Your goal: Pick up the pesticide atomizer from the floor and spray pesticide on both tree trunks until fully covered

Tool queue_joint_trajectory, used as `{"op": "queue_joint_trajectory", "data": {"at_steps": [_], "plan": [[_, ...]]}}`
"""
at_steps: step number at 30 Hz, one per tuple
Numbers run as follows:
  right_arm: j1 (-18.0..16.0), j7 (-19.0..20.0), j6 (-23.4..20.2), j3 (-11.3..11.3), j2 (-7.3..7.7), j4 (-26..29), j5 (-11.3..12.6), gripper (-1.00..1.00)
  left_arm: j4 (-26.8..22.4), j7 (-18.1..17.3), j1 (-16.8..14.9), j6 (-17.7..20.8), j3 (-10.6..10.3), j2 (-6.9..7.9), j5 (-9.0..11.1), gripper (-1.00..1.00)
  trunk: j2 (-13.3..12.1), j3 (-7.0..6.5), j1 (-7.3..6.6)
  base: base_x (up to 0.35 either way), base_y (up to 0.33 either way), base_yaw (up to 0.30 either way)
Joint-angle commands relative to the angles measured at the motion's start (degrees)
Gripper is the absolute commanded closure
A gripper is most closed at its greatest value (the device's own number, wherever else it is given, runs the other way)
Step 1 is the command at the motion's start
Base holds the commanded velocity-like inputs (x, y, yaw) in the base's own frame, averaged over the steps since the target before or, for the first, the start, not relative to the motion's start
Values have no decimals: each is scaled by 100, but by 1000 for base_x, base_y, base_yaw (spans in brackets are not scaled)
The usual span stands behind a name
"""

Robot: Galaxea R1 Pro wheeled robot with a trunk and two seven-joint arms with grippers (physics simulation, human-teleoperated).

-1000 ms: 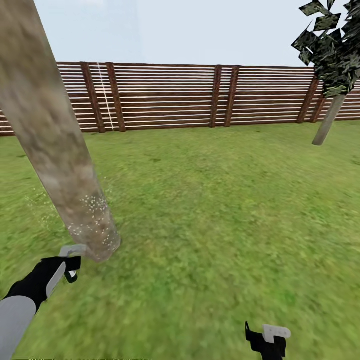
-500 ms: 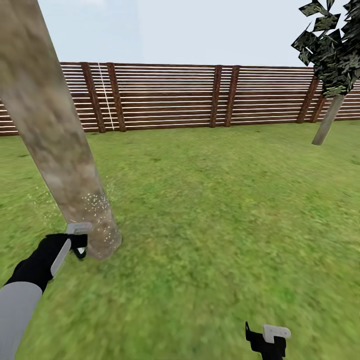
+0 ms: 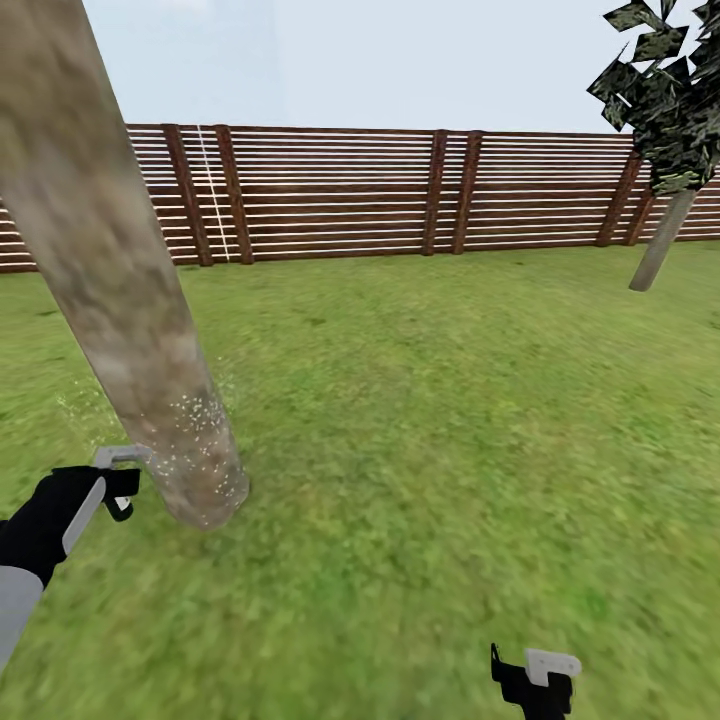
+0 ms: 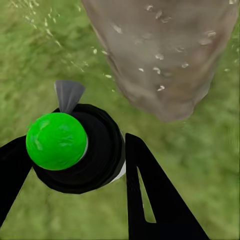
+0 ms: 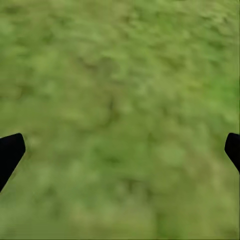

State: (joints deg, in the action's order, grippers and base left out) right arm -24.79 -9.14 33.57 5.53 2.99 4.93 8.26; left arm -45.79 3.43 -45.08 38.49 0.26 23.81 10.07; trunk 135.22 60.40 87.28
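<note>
My left gripper (image 3: 112, 482) is shut on the pesticide atomizer (image 3: 118, 458), just left of the near tree trunk's base. In the left wrist view the atomizer (image 4: 56, 141) shows a green cap, a black body and a grey nozzle pointing at the grass beside the trunk (image 4: 165, 55), with the black fingers (image 4: 150, 195) on either side of it. The near tree trunk (image 3: 120, 290) is thick and mottled, with white droplets speckling its lowest part (image 3: 195, 440). A second tree (image 3: 662, 235) stands far right by the fence. Low at the right, my right gripper (image 3: 535, 675) hangs open over grass (image 5: 120, 150).
Rough green lawn (image 3: 430, 420) spreads ahead to a brown slatted fence (image 3: 400, 190) across the back. The near trunk leans across the left of the head view. Fine spray specks float over the grass left of the trunk (image 3: 85, 415).
My left gripper with the atomizer rose beside the trunk's base, then shifted left, away from it. The right gripper has stayed put.
</note>
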Motion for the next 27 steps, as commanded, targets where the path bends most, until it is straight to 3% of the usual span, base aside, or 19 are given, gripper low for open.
{"op": "queue_joint_trajectory", "data": {"at_steps": [1, 10, 15, 18, 19, 21, 22, 23, 25, 27], "plan": [[0, 0, 0, 0, 0, 0, 0, -100, 0, -1, 0, 0, 1, 0, -4, 100, 0, 0, 0, 115, 324, -5], [0, 0, 0, 0, 0, 4, 0, -100, 42, -9, 0, -6, -17, 1, -5, 100, 0, -27, 0, -81, 306, -233], [0, 0, 1, 0, 0, 8, 0, -100, 31, -3, 3, -8, -24, 1, -2, 100, 0, -30, 0, -206, 214, -46], [0, 0, 5, 0, 0, 8, 0, -100, 26, -31, 317, -78, -46, 18, 7, 100, 0, -30, 0, -18, 13, -1], [0, 0, 3, 0, 0, 8, 0, -100, 5, -60, 385, -85, -122, 9, 14, 100, 0, -30, 0, -4, 3, 0], [0, 0, 7, 0, 0, 8, 0, -100, -18, -349, 447, -95, -878, -16, 18, 100, 0, -30, 0, -1, 0, 0], [0, 0, 5, 0, 0, 8, 0, -100, -12, -441, 452, -104, -1172, -27, 20, 100, 0, -30, 0, 0, 0, 0], [0, 0, 7, 0, 0, 8, 0, -100, 16, -487, 454, -109, -1338, -35, 24, 100, 0, -30, 0, 0, 0, 0], [0, 0, 7, 0, 0, 8, 0, -100, 82, -528, 462, -113, -1452, -6, 24, 100, 0, -30, 0, 0, 0, 0], [0, 0, 5, 0, 0, 8, 0, -100, 453, -534, 473, -175, -1445, 27, 5, 100, 0, -30, 0, 0, 0, 0]]}}
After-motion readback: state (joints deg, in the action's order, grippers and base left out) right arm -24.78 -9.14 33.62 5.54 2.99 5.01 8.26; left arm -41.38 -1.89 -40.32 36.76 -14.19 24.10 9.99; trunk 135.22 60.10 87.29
